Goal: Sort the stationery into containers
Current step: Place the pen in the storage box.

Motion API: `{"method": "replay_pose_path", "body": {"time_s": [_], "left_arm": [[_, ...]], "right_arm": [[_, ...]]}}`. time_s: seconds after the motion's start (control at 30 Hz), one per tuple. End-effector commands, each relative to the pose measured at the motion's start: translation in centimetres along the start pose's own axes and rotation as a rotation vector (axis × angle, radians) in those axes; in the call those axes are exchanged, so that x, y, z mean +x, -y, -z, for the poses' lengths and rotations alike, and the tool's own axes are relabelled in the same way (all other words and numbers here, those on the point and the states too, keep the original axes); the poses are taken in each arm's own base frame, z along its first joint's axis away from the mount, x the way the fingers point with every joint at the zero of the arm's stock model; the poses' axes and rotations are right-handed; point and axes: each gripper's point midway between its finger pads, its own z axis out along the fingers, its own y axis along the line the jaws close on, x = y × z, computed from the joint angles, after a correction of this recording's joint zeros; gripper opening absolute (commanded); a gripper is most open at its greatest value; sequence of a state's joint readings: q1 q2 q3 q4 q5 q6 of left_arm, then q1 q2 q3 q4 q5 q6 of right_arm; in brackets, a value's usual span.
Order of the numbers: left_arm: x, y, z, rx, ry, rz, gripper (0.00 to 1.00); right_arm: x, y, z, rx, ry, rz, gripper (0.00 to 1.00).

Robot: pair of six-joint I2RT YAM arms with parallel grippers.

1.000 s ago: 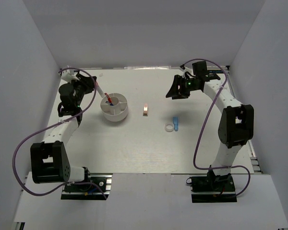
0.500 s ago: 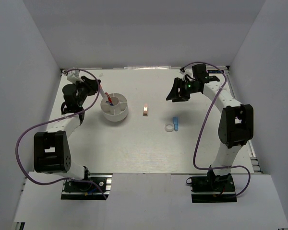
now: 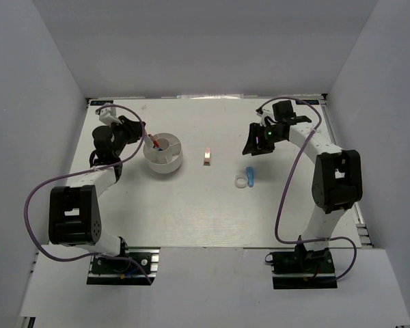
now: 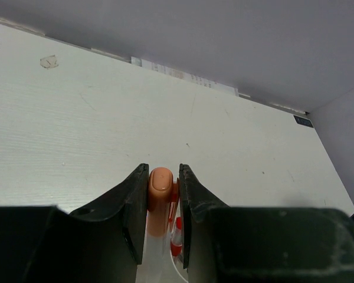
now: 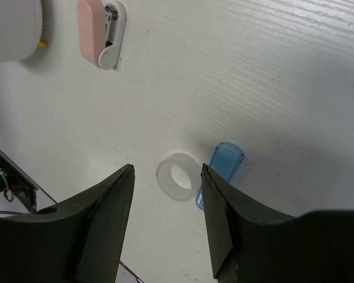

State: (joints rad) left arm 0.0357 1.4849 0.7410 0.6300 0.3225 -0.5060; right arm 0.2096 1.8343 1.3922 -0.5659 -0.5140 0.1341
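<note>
Holding orange-white stick (image 4: pixel 160 184) pinched between the narrow jaws of left gripper (image 4: pixel 163 175), angled over the tub (image 3: pixel 165 162) near the worktop's far-left corner, probably for a compartment drop. Right gripper (image 5: pixel 167 170) hangs half open, empty, above white ring (image 5: pixel 163 177) and light-blue eraser (image 5: pixel 224 163), likely lining up a pick.

Robot lab w/ white-walled booth (image 3: pixel 205 48)

The top external camera is looking down from above and behind the arms, taking in the whole bench (image 3: pixel 191 212) from afar. The left wrist camera is sitting raised, facing along the bench toward the far wall, very near the orange-white stick (image 4: pixel 160 187) in the left gripper (image 4: pixel 164 177). The right wrist camera is looking down from much nearer, through the right gripper (image 5: pixel 167 171), and is sharing the white ring (image 5: pixel 178 177), light-blue eraser (image 5: pixel 224 163) and tan clip (image 5: pixel 97 32) with the top view.
</note>
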Motion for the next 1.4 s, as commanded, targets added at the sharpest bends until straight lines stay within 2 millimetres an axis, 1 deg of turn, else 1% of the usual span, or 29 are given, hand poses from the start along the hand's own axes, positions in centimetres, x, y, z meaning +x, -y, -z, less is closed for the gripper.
{"method": "replay_pose_path", "body": {"time_s": [0.0,0.07,0.1,0.17,0.23,0.3,0.33,0.37,0.43,0.5,0.57,0.6,0.63,0.67,0.7,0.77,0.87,0.97,1.1,1.17,1.23,1.33,1.37], "left_arm": [[0.7,0.2,0.2,0.013,-0.01,0.002,0.09],[0.9,0.2,0.3,0.015,-0.018,0.007,0.17],[1.0,0.2,0.3,0.014,-0.019,0.009,0.19],[1.0,0.2,0.4,0.015,-0.017,0.008,0.2],[0.3,0.4,0.4,0.019,0.008,0.001,0.14],[-0.8,-0.1,0.1,-0.004,0.039,-0.007,0.08],[-1.7,0.1,-0.2,-0.002,0.058,-0.013,0.07],[-2.1,-0.3,-0.4,-0.013,0.068,-0.015,0.05],[-2.6,-0.1,-0.5,-0.002,0.083,-0.045,0.04],[-2.1,0.4,-0.6,0.021,0.07,-0.065,0.03],[-1.5,0.2,-0.4,0.02,0.056,-0.076,0.03],[-1.1,0.5,-0.4,0.032,0.049,-0.082,0.03],[-0.4,0.3,-0.2,0.032,0.035,-0.083,0.03],[-0.3,0.3,0.0,0.033,0.032,-0.092,0.03],[-0.1,0.1,0.1,0.025,0.032,-0.101,0.03],[0.4,-0.1,0.4,0.021,0.026,-0.112,0.03],[0.5,-0.1,0.7,0.025,0.027,-0.124,0.03],[0.4,0.5,0.9,0.049,0.03,-0.118,0.04],[-0.3,1.0,0.6,0.06,0.041,-0.095,0.04],[-0.5,1.0,0.3,0.059,0.045,-0.091,0.08],[-0.3,0.9,0.2,0.059,0.035,-0.086,0.16],[0.0,0.7,0.1,0.055,0.023,-0.082,0.22],[-0.1,0.7,0.1,0.053,0.025,-0.082,0.26]], "right_arm": [[-1.2,-0.2,2.1,0.043,0.072,0.088,0.55],[-1.1,-0.1,2.2,0.048,0.071,0.095,0.55],[-1.0,-0.1,2.2,0.052,0.071,0.098,0.55],[-0.9,-0.1,2.2,0.059,0.072,0.101,0.55],[-0.7,-0.1,2.3,0.053,0.07,0.099,0.55],[-0.5,-0.2,2.2,0.047,0.065,0.1,0.54],[-0.5,-0.3,2.2,0.046,0.065,0.098,0.55],[-0.5,-0.4,2.2,0.042,0.064,0.098,0.55],[-0.5,-0.3,2.1,0.041,0.063,0.094,0.55],[-0.7,-0.4,2.1,0.035,0.067,0.092,0.55],[-0.8,-0.4,2.1,0.032,0.068,0.091,0.55],[-0.9,-0.4,2.2,0.031,0.071,0.091,0.55],[-1.0,-0.5,2.2,0.032,0.073,0.095,0.55],[-0.7,-1.0,1.9,0.026,0.061,0.107,0.55],[-0.8,-0.4,2.1,0.034,0.068,0.096,0.55],[-0.5,-0.5,2.0,0.031,0.059,0.098,0.55],[-0.5,-0.5,2.0,0.027,0.058,0.094,0.55],[-0.6,-0.8,1.9,0.015,0.06,0.092,0.55],[-0.7,-0.8,1.9,0.013,0.061,0.091,0.55],[-0.6,-0.6,2.0,0.017,0.06,0.085,0.58],[-0.6,-0.8,2.1,0.016,0.061,0.092,0.58],[-0.5,-0.9,2.1,0.015,0.06,0.093,0.58],[-0.5,-0.8,2.0,0.015,0.058,0.092,0.58]]}}
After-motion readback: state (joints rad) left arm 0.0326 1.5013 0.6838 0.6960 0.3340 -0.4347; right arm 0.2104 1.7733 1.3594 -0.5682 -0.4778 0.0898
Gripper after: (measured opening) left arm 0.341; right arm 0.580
